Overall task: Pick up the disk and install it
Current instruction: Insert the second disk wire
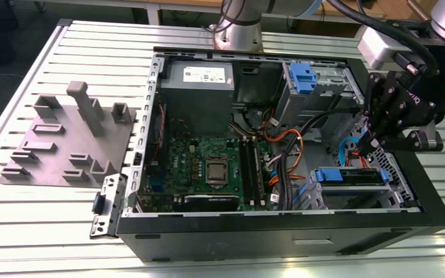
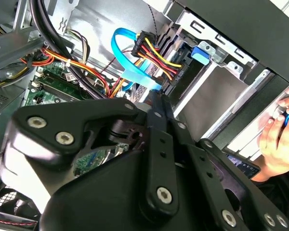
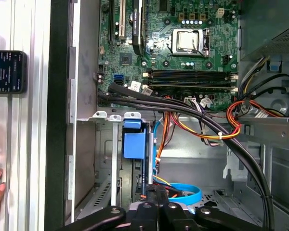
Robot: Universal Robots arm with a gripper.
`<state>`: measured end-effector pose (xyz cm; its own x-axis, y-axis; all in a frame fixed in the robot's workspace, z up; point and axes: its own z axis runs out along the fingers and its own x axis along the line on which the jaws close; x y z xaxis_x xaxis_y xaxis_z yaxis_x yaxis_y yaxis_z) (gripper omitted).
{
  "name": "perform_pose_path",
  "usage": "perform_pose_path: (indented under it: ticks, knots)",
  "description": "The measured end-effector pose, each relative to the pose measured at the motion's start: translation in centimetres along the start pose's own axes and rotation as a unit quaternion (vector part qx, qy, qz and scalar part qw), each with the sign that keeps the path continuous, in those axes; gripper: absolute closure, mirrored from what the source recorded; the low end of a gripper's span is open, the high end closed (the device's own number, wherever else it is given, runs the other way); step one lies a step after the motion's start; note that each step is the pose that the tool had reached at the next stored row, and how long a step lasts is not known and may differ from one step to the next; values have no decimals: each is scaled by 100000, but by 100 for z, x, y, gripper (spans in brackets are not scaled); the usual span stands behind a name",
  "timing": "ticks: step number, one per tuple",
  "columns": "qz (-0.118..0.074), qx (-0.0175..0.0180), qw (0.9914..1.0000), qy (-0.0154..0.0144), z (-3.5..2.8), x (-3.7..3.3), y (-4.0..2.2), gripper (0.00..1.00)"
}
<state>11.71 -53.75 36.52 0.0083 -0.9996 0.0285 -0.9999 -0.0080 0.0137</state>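
Exterior view: the gripper (image 1: 373, 145) is seen at about the height of the computer case's rim, beside the drive bay; jaws' state cannot be told.

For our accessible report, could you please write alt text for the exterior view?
An open computer case lies on a slatted table, the gripper lowered at the drive cage on the exterior view's right. The motherboard and cables are exposed.
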Motion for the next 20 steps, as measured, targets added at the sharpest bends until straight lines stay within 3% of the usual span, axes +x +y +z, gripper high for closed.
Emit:
perform_pose_path:
  ticks: [2, 6, 9, 10, 17, 18, 20]
  knots:
    - [-11, -132, 100000, -17, 5, -2, -6, 83]
    - [-2, -361, 99999, -127, 18, -4, -14, 83]
    - [-1, -381, 99999, -126, 22, -4, -16, 82]
    - [-3, -383, 99999, -125, 22, -4, -16, 75]
    - [-2, -383, 99999, -130, 24, -4, -17, 74]
    - [-3, -383, 99999, -132, 24, -4, -17, 68]
    - [-3, -382, 99999, -134, 25, -4, -17, 68]
